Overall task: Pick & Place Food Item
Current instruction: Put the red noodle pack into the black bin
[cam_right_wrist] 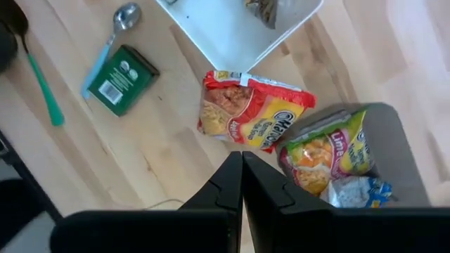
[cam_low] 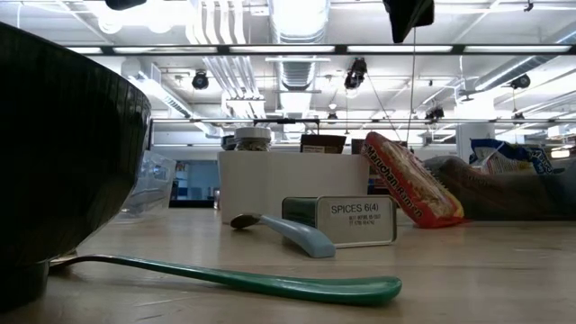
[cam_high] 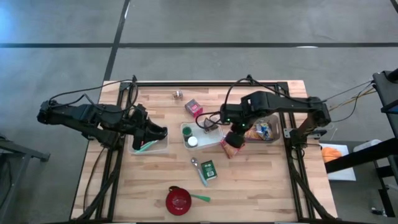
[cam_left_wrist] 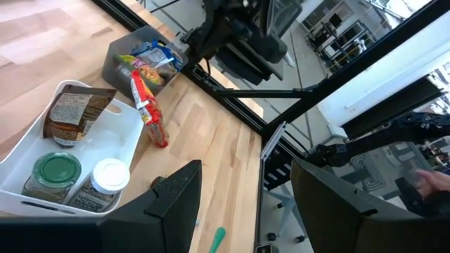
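Right now the right gripper (cam_high: 232, 139) sits centre-right in the high view, fingers pressed together w/ nothing between them, directly over the red noodle packet (cam_high: 231, 149); in the right wrist view the packet (cam_right_wrist: 251, 111) leans tilted, centre frame, between the white tray (cam_right_wrist: 239, 28) at top and the grey bin (cam_right_wrist: 383, 140) at right, touching the tray's corner; bin holds more snack bags; in the low view the packet (cam_low: 409, 180) leans tilted at centre-right, beside the spice tin (cam_low: 342, 220). Left gripper (cam_high: 158, 132) is at centre-left of the high view, fingers apart, gripping nothing, over a clear container (cam_high: 149, 144) w/ a green utensil in it. Lower centre of the high view: green spice tin (cam_high: 209, 169), metal spoon (cam_high: 198, 170), red bowl (cam_high: 178, 200) w/ a green spoon (cam_high: 200, 198) beside it; white tray (cam_high: 200, 137) holds two jars & a brown packet.
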Motion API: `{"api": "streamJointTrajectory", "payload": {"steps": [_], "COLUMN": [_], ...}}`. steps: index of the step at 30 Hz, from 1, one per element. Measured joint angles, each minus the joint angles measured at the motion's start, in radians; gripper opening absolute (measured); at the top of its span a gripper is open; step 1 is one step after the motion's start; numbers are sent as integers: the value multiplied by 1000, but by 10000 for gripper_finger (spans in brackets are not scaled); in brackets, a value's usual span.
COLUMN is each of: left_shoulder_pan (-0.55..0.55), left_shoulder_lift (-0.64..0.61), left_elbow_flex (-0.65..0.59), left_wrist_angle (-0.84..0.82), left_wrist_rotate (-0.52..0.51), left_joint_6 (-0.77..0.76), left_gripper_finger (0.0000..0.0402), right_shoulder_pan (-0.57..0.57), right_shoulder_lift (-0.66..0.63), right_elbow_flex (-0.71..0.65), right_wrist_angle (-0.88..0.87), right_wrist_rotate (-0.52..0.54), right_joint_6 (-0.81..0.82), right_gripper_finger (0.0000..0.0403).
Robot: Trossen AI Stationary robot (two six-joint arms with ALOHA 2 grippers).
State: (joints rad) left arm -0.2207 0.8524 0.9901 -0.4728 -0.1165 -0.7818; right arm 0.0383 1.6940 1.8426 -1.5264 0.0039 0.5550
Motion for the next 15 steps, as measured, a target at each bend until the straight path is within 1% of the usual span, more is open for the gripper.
{"api": "streamJointTrajectory", "payload": {"steps": [4, 6, 9, 12, 15], "left_shoulder_pan": [0, 0, 0, 0, 0], "left_shoulder_lift": [0, 0, 0, 0, 0], "left_elbow_flex": [0, 0, 0, 0, 0], "left_wrist_angle": [0, -2, -5, -5, -5], "left_wrist_rotate": [0, 2, 4, 4, 4], "left_joint_6": [0, 0, 0, 0, 0], "left_gripper_finger": [220, 220, 220, 220, 220], "right_shoulder_pan": [0, 0, -5, -15, -21], "right_shoulder_lift": [18, 28, 43, 53, 67], "right_elbow_flex": [-13, -22, -37, -61, -79], "right_wrist_angle": [11, 14, 22, 57, 103], "right_wrist_rotate": [5, 5, 5, 20, 53], "right_joint_6": [-183, -285, -404, -512, -663], "right_gripper_finger": [12, 25, 70, 133, 193]}}
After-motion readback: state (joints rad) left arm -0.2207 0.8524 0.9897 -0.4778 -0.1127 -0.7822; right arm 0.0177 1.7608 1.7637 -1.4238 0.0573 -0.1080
